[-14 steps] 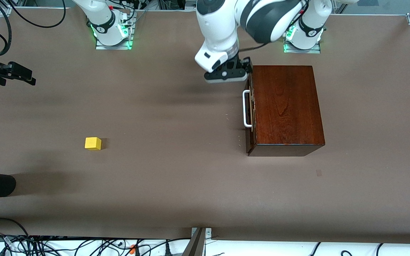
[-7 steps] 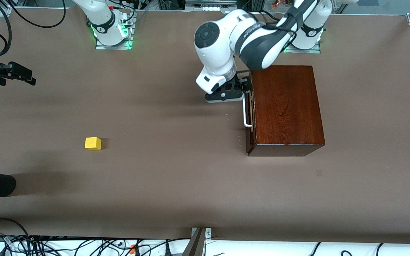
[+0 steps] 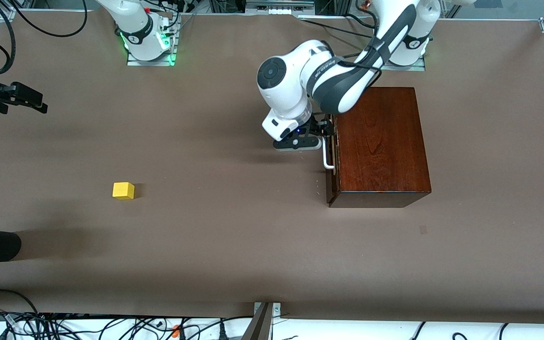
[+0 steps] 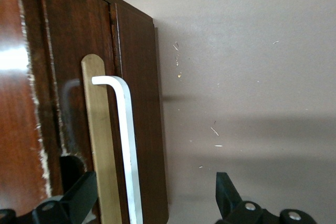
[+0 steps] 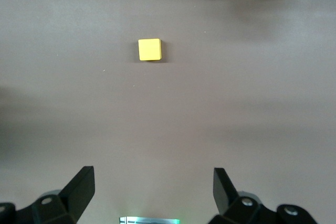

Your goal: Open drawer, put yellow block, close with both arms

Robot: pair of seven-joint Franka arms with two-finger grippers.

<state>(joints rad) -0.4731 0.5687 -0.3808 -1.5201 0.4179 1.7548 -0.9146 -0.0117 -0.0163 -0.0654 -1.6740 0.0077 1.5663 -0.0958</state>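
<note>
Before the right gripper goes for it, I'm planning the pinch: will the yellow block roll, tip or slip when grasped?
The yellow block looks like a flat-faced cube sitting square on the table, so it likely won't roll or tip. Its plain, parallel faces should suit a pinch. Being small, it is probably light and may slide if nudged.

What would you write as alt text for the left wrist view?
The left gripper, fingers open, straddles the white bar handle of the closed drawer in the dark wooden box. Bare brown table fills the rest.
</note>
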